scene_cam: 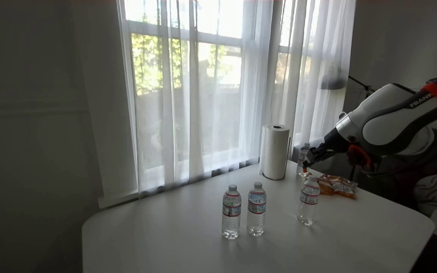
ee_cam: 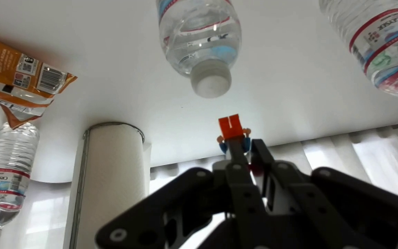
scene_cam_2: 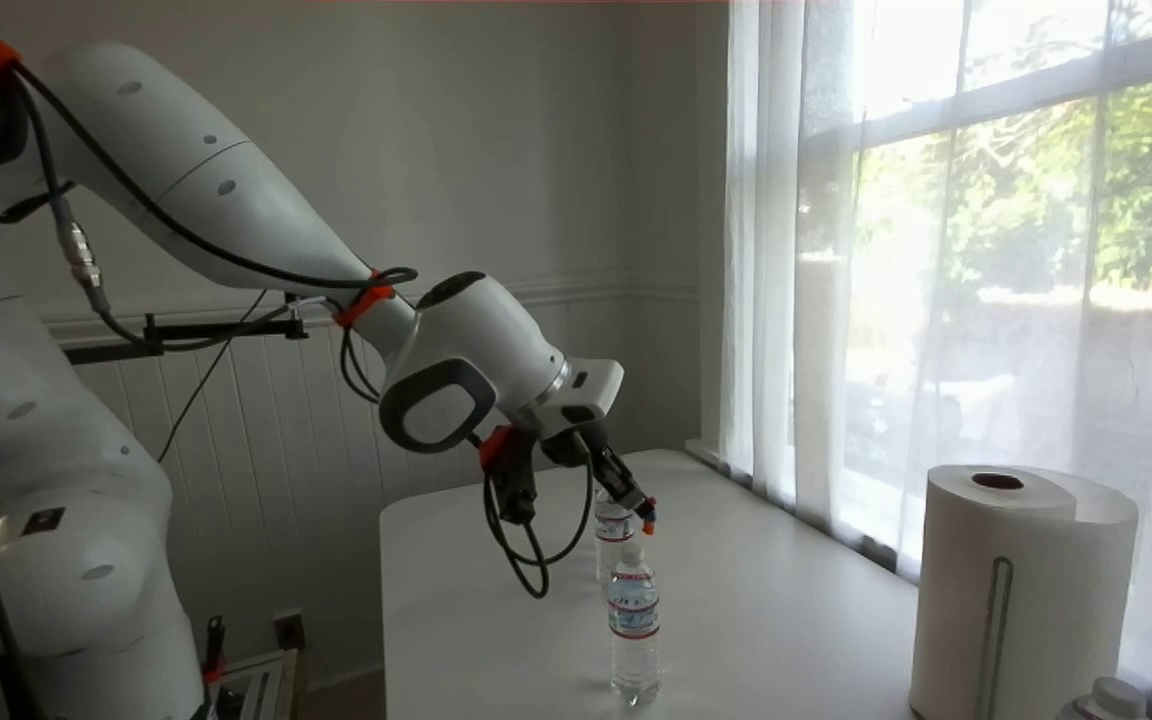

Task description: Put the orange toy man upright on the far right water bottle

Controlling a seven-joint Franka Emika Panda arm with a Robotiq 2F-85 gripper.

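Four water bottles (scene_cam: 231,214) stood on the table (scene_cam: 157,246). The gripper (ee_cam: 246,148) was clamped on the orange toy man (ee_cam: 231,128), which hung in the air, legs down, near a bottle's cap (ee_cam: 212,84) but apart from it. That bottle (scene_cam: 309,203), rightmost of the front three in an exterior view, was probably the target, though the wording left some doubt. The step in hand seemed to be lining up for placement; the next move called for centring the feet over the cap, straightening the figure, lowering gently and releasing only once it sat level
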